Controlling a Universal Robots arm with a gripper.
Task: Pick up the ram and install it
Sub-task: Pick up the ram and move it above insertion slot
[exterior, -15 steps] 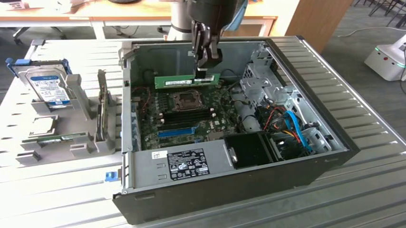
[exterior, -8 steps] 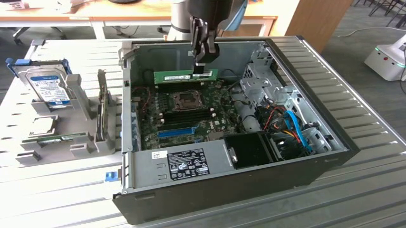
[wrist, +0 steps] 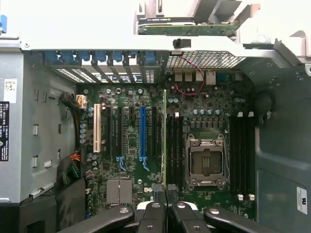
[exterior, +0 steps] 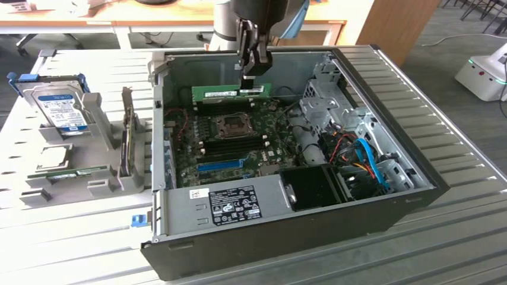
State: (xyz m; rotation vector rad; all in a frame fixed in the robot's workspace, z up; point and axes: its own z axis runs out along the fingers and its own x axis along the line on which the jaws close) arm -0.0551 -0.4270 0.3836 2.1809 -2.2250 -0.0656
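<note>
Firmly pinching the ram (exterior: 218, 92) near one end, with the gripper (exterior: 253, 83) drawn narrow around it, inside the open case (exterior: 396, 214). Holding it on edge just above the dark memory slots (wrist: 175, 145) beside the CPU socket (wrist: 206, 162), long axis parallel to those slots; apparently not yet seated.

A hard drive (exterior: 63, 110) stands near the open computer case (exterior: 269, 240).

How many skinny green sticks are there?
2: the ram, held by the claw inside the computer case; another green stick on the grey rack outside it. More may be hidden.
</note>
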